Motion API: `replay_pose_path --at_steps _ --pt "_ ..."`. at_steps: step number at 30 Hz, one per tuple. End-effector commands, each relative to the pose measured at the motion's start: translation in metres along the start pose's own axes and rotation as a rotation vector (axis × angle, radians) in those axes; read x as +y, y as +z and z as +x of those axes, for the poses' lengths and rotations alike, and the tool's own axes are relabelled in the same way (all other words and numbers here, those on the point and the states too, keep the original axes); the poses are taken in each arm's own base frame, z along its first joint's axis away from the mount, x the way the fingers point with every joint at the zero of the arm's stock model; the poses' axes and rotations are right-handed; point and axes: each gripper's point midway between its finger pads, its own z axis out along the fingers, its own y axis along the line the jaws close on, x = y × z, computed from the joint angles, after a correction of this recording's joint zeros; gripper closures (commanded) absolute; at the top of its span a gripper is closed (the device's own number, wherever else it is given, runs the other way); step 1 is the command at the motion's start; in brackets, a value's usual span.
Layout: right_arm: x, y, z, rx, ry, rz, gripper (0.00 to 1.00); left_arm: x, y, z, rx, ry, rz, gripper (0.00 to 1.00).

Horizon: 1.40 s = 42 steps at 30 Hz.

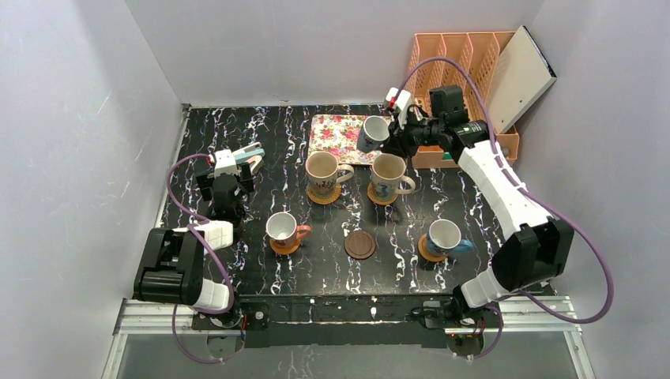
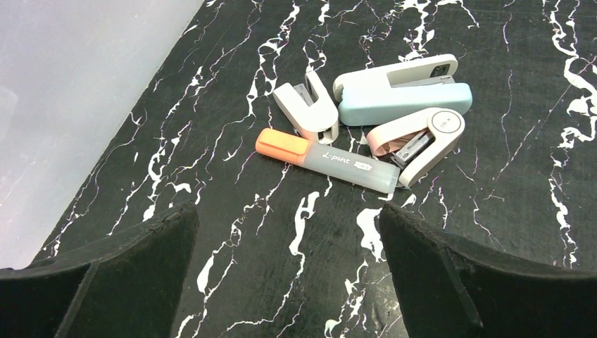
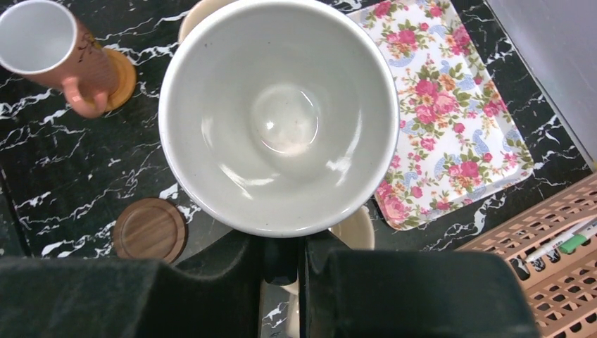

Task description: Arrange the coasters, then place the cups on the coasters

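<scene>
While the small whitish cup (image 3: 278,113) is being gripped by the R gripper (image 3: 283,257), its jaws are being kept clenched at the cup's near side. Whether wall or handle is being pinched cannot be told. The cup is being held tilted, mouth toward the wrist cam, apparently off the table, over the right end of the floral tray (image 1: 336,134) at the far side.

Four coasters are already being occupied: two cream cups (image 1: 322,168) in the middle row, the white cup w/ reddish handle (image 1: 282,227) and the blue cup (image 1: 442,235) in the near row. Only the dark wood coaster (image 1: 360,244) is being left bare, between those last two.

From the held cup, that coaster is lying toward the arm bases and slightly to the left, past the gap between the cream cups. A pull-back thru that gap is probably being called for, w/ the cup being righted first.

The L gripper (image 2: 287,218) is being held wide open over the staplers (image 2: 394,95) and highlighter (image 2: 327,160), nothing grasped, well apart from the coaster.
</scene>
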Motion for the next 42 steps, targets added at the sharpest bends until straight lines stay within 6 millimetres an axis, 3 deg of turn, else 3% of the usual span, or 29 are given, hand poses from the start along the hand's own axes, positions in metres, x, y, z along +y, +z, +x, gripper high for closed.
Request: replay_pose_path --at_steps 1,10,16,28,37,42 --pt "0.023 -0.011 -0.009 -0.040 -0.085 -0.031 0.99 0.000 0.002 -0.018 -0.047 -0.021 0.003 0.02" --pt "0.077 -0.022 0.002 -0.025 -0.182 -0.132 0.99 -0.004 0.002 -0.016 -0.042 -0.019 0.026 0.02" --pt "0.102 -0.017 0.021 0.016 -0.213 -0.166 0.99 -0.006 0.003 -0.014 -0.038 -0.018 0.035 0.02" --pt "0.125 -0.002 0.079 0.116 -0.241 -0.196 0.99 -0.009 0.004 -0.012 -0.030 -0.015 0.047 0.02" --pt "0.147 0.012 0.138 0.217 -0.255 -0.256 0.99 -0.012 0.004 -0.009 -0.023 -0.017 0.061 0.02" --pt "0.152 0.024 0.154 0.233 -0.275 -0.262 0.99 -0.013 0.004 -0.009 -0.023 -0.019 0.067 0.02"
